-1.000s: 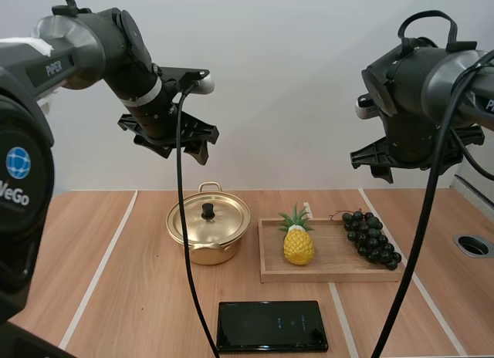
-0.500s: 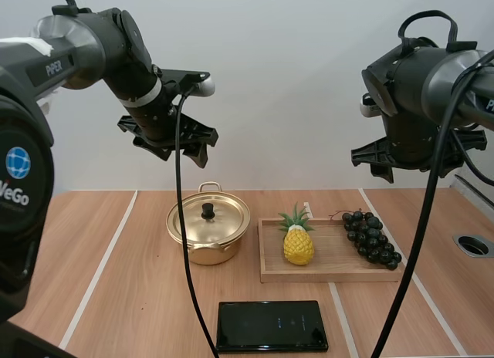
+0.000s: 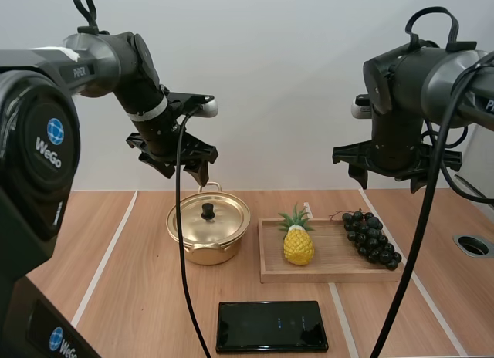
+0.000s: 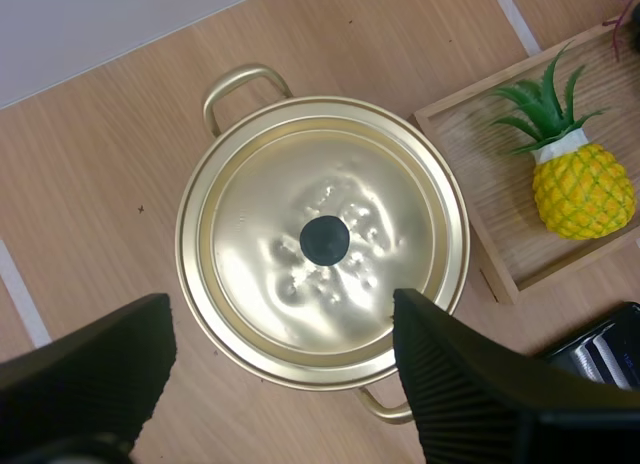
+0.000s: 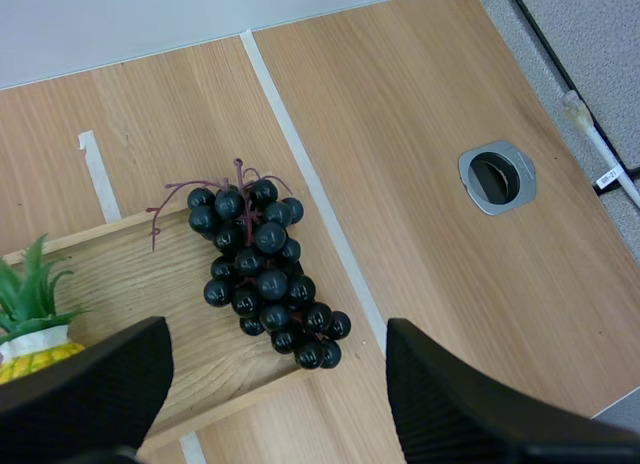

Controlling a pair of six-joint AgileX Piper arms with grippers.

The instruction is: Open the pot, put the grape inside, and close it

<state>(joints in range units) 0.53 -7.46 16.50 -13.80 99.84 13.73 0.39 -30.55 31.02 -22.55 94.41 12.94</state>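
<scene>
Robot lab bench: wood-top desk [image 3: 131, 296] marked with white tape lines [image 3: 106, 254], cable grommet [image 5: 497, 177], plain white wall [image 3: 278, 80].

Glossy black and dark grey shells, rounded like barrels at the joints, on left arm [image 3: 100, 61] and right arm [image 3: 417, 80]. White "PiPER" lettering and a pale wrist band on the left one. On the black housing [image 3: 27, 188] nearest the high camera, a round blue badge [image 3: 54, 132] over white "WeGo"; lower down, possibly a second such badge, cut off. Matte black left gripper [image 3: 187, 167] and right gripper [image 3: 390, 177], wide and angular. Broad wedge-shaped fingers [image 4: 470, 384], finely ribbed inside.
</scene>
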